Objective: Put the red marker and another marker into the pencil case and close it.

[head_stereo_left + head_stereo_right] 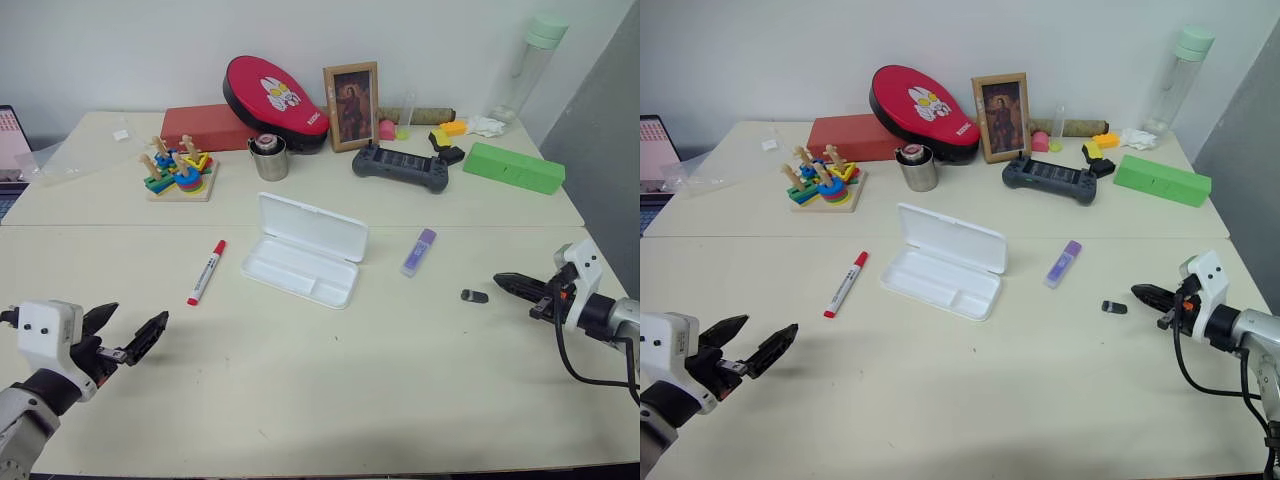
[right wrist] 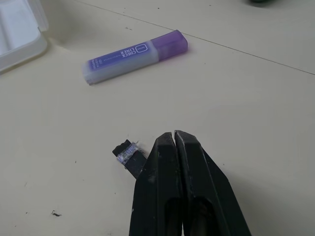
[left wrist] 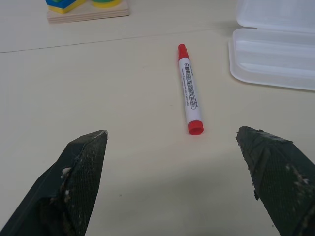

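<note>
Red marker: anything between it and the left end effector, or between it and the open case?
Nothing visible. The red marker lies alone on bare table ahead of the open left end effector. The stretch from it to the pencil case is bare too, and the case's lid stands open.

The white case (image 1: 305,250) lies open mid-table, lid up on its far side, divided tray empty. The red marker (image 1: 206,271), white-barrelled with red cap, lies flat just left of the case. The short purple marker (image 1: 419,251) lies flat to the case's right.
</note>
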Controlling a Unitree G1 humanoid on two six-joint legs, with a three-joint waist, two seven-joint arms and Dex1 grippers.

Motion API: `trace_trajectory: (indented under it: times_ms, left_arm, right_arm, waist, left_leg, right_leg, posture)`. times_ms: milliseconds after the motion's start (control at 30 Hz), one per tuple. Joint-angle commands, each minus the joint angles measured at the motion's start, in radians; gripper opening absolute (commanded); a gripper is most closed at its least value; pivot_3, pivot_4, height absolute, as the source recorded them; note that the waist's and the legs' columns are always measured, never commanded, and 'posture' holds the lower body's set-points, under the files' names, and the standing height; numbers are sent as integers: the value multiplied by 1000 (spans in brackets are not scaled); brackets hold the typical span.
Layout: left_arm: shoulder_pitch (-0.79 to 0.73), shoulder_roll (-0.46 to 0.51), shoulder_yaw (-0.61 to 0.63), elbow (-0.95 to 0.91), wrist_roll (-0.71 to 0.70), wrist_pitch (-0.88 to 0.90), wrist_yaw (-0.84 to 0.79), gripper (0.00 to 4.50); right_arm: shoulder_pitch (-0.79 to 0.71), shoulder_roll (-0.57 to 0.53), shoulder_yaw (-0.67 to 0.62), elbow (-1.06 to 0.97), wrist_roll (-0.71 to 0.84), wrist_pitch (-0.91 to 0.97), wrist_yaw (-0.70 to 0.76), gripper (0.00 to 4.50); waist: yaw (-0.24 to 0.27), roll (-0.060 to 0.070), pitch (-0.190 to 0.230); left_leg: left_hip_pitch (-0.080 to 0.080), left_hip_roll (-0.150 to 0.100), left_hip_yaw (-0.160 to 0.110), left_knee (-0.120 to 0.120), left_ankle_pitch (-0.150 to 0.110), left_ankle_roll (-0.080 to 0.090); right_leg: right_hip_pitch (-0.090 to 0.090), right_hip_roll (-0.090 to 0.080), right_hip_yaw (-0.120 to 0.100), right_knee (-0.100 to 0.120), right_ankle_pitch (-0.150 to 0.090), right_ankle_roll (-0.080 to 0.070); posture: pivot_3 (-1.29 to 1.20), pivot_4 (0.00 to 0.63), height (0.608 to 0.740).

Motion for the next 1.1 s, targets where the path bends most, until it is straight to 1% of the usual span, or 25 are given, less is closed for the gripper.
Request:
trace_trajectory:
  times_ms: [33,1100]
  left_arm:
    - [-3,8,6,-27,-6,-11,-6,4473]
    - [-3,21,-18,-34,19,3,-7,4473]
  right_arm:
    - [-14,-5,-11,-33,7,-6,4,43]
    - [-12,-6,-6,-49,4,-13,16,43]
  waist:
    - [0,0,0]
    - [0,0,0]
  left_leg:
    - [0,0,0,0,0,0]
    - [0,0,0,0,0,0]
  right_leg:
    - [0,0,0,0,0,0]
    - [0,0,0,0,0,0]
  posture:
    - [0,150,740]
    - [0,150,740]
